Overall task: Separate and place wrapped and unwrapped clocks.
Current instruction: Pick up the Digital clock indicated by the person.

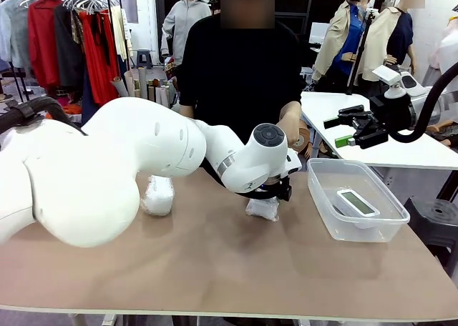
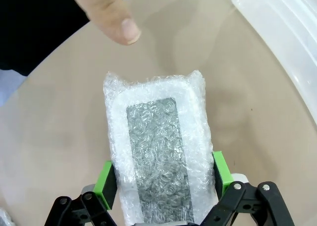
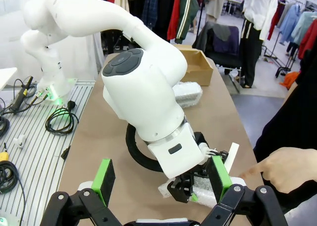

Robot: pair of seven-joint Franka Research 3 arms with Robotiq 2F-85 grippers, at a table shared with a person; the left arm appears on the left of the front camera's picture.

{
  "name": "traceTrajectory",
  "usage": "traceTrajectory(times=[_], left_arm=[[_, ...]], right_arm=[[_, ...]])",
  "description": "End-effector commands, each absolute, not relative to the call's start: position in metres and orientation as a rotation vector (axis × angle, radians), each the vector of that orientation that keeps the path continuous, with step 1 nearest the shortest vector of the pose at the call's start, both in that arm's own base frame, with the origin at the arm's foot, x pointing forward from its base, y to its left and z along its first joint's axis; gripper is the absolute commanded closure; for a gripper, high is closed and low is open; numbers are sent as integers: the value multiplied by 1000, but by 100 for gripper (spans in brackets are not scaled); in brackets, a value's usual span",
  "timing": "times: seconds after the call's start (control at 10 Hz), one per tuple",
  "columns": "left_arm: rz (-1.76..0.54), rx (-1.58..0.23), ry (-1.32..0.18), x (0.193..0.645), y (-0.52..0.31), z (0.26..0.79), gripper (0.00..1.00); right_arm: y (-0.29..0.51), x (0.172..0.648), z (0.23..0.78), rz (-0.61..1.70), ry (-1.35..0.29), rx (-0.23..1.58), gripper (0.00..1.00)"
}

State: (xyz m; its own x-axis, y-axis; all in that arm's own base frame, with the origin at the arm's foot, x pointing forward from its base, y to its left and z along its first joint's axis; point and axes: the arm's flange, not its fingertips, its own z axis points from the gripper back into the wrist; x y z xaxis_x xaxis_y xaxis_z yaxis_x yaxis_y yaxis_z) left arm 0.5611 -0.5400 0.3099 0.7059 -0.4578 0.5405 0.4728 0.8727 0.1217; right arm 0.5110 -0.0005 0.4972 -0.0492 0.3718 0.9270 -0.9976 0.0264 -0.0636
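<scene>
At the bottom of the left wrist view, the left pincer (image 2: 164, 175) straddles a wrapped clock (image 2: 158, 141) that lies flat on the tan bench (image 1: 215, 269), its grey screen showing through the bubble wrap. A green pad (image 2: 106, 179) lies against each long edge of the wrap, but I cannot tell whether they have taken a firm hold or only touch it. A person's finger (image 2: 116, 23) points down at the bench just beyond the clock, in the upper left of that view. In the front view this clock sits in the middle of the bench under the left arm's wrist. At the right stands a clear tub (image 1: 320, 197) with the bare clock (image 1: 358, 202) lying inside it. A second wrapped clock (image 1: 158, 196) stands left of the middle, well apart from the tub. Farther back, in the upper right, the right pincer (image 3: 161, 177) hangs in the air, spread wide and empty. The step in hand looks like picking up the middle wrapped clock. The next move calls for an even squeeze across the soft wrap, a straight lift, and a drop spot kept apart from the tub, probably beside the other wrapped one.
</scene>
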Motion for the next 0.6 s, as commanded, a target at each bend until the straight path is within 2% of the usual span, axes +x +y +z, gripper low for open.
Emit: traceTrajectory(times=[0.0, 0.2, 0.3, 0.5], left_arm=[[-535, 14, -609, 563, -537, 314, 45], [-538, 5, -600, 562, -536, 315, 85], [-543, -7, -597, 557, -533, 323, 100], [-542, -15, -580, 543, -522, 348, 100]], right_arm=[[-1, 511, 499, 1381, -985, 870, 0], [-1, 511, 499, 1381, -985, 870, 0], [-1, 511, 499, 1381, -985, 870, 0], [-1, 511, 499, 1381, -985, 870, 0]])
